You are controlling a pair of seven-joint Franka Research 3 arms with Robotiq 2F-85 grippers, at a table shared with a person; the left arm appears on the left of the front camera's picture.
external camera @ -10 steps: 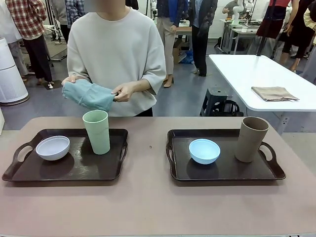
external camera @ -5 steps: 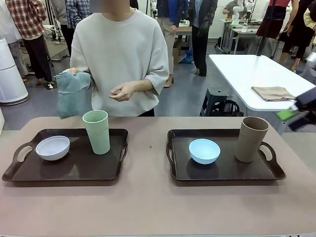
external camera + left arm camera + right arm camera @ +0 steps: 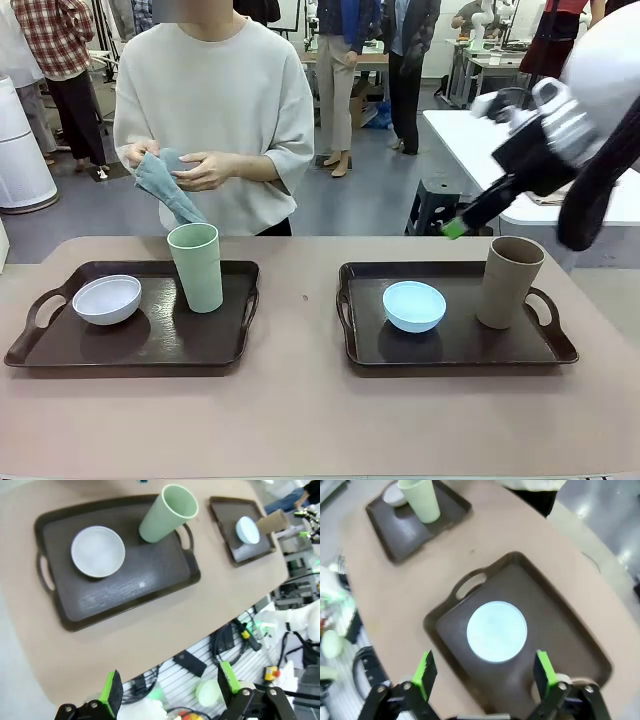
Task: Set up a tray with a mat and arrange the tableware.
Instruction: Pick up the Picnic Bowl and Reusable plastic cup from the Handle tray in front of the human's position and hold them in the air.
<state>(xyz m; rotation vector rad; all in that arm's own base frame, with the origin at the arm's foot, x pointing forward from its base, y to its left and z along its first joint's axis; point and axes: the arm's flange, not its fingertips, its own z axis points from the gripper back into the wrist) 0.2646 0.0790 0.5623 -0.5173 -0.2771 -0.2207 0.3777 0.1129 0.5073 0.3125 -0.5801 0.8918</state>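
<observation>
Two dark trays lie on the tan table. The left tray (image 3: 230, 345) (image 3: 120, 585) carries a white bowl (image 3: 106, 298) (image 3: 98, 551) and an upright pale green cup (image 3: 196, 266) (image 3: 167, 514). On the right tray (image 3: 455, 350) (image 3: 555, 625) sit a light blue bowl (image 3: 414, 305) (image 3: 496, 631) and a tan cup (image 3: 510, 281). The person at the far side holds a teal cloth mat (image 3: 165, 185) in both hands, above the left tray's far edge. My right gripper (image 3: 458, 225) (image 3: 485, 672) hangs open, high over the right tray. My left gripper (image 3: 170, 685) is open, high above the table's near left edge.
Bare tabletop (image 3: 300, 300) separates the trays, and a wide strip runs along the near edge. A white table (image 3: 470, 150) and a dark stool (image 3: 435, 205) stand behind at the right. Other people stand in the background.
My right arm has swung in from the right and now reaches over the right tray. The person has shifted left and gathered the hanging cloth into both hands.
</observation>
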